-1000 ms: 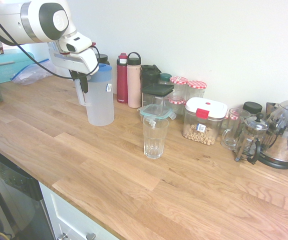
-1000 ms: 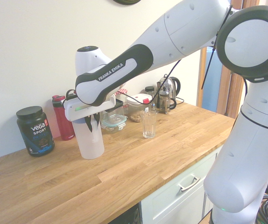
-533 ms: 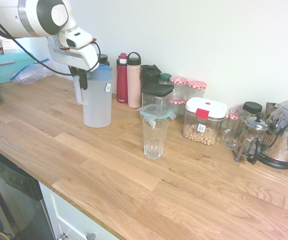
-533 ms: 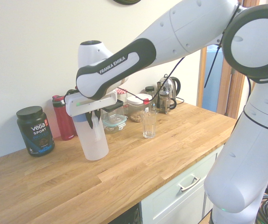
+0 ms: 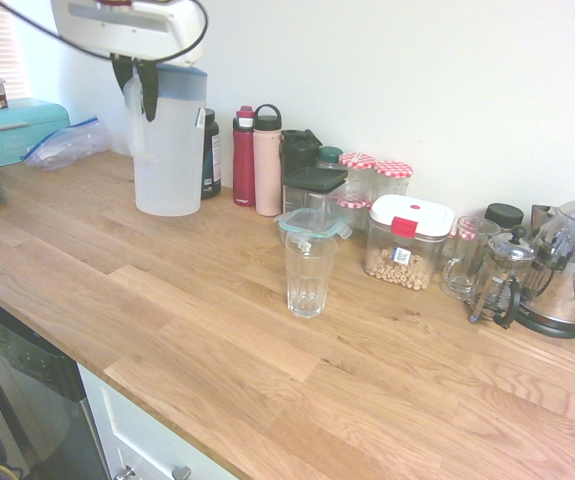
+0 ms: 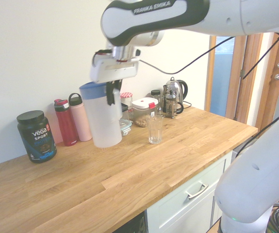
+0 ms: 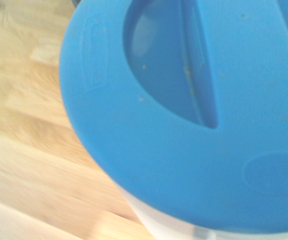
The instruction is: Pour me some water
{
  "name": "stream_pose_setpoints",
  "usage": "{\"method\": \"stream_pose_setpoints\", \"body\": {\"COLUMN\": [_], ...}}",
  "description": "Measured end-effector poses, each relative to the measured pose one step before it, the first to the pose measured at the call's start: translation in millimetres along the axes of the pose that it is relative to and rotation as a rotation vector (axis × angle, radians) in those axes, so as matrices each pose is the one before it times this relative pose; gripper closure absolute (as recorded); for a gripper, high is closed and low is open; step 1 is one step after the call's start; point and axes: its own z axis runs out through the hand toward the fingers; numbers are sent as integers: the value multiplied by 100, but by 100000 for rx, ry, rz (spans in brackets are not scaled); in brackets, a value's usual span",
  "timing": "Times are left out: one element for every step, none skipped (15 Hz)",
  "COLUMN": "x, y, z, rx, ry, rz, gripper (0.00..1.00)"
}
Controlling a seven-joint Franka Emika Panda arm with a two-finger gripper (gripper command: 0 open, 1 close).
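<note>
A tall frosted-white jug [image 5: 172, 150] with a blue lid [image 7: 194, 110] hangs a little above the wooden counter [image 5: 217, 330], held upright with a slight tilt. My gripper [image 5: 137, 82] is shut on its white handle from above, just below the lid's rim. From the other side, the jug [image 6: 104, 119] and gripper [image 6: 112, 92] sit left of an empty clear drinking glass [image 6: 155, 129]. That glass [image 5: 309, 275] stands apart from the jug, on the counter. The water does not show through the frosted wall.
Along the wall stand a red bottle [image 5: 244, 158], a pink bottle [image 5: 267, 162], lidded jars, a white-lidded food box [image 5: 405, 242], a French press [image 5: 499, 278] and a steel kettle [image 5: 572, 265]. A black tub [image 6: 36, 136] stands at the left. A teal box [image 5: 12, 128] stands beyond the jug.
The gripper has risen with the jug, lifting it off the counter and carrying it a little away from the wall. The glass has not moved.
</note>
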Motion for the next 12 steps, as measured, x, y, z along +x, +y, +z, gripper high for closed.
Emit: {"method": "stream_pose_setpoints", "body": {"x": [1434,961,569,229,37,42,117,130,196,159,227,240], "y": [2272,2133,2076,1774,1563,1614,1912,1819,1985,2303,1650,1371], "z": [-1295,-1522,-1926,-1739,-1443,-982,-586,-328,-84,180,224,330], "rx": [1815,1150,787,496,144,204,-15,705,112,-223,-558,-570], "ry": [-1057,-1380,-1436,-851,-448,-248,-349,-755,-622,-547,-722,-848], "rz": [-4890,-5338,-5769,-5820,-5723,-5039,-4363,-3950,-3138,-2577,-2401,-1416], "gripper": [100,100,100,100,100,100,100,100,100,100,100,100]}}
